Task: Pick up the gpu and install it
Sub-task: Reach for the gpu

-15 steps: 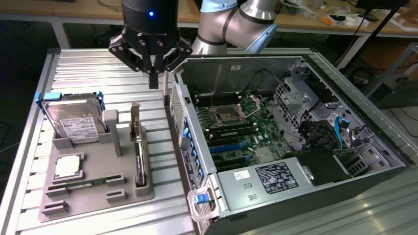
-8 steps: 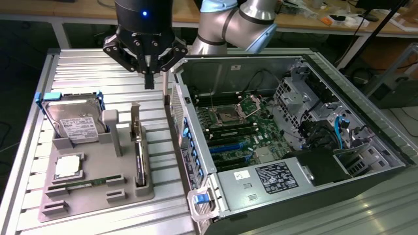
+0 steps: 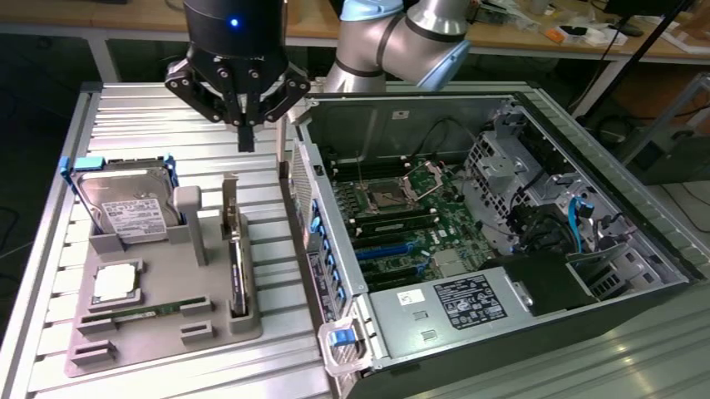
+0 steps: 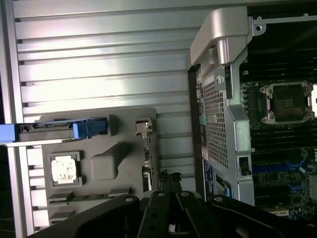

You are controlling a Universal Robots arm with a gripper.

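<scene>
Gripper (image 3: 246, 133) on the single arm: fingers pressed together, nothing pinched, hanging high above the grey tray's edge on the exterior view's right. Lower from there: the gpu (image 3: 234, 258), standing on its long edge in a tray slot, untouched. Long axis running far to near. Pale bracket end (image 3: 229, 195) at the far end. To the exterior view's left of the card: hard drive (image 3: 125, 208) upright in its holder, processor chip (image 3: 115, 284) and green memory stick (image 3: 145, 313) lying flat. To the exterior view's right: open computer case (image 3: 344, 249), just beside the tray, motherboard (image 3: 411, 224) exposed.
</scene>
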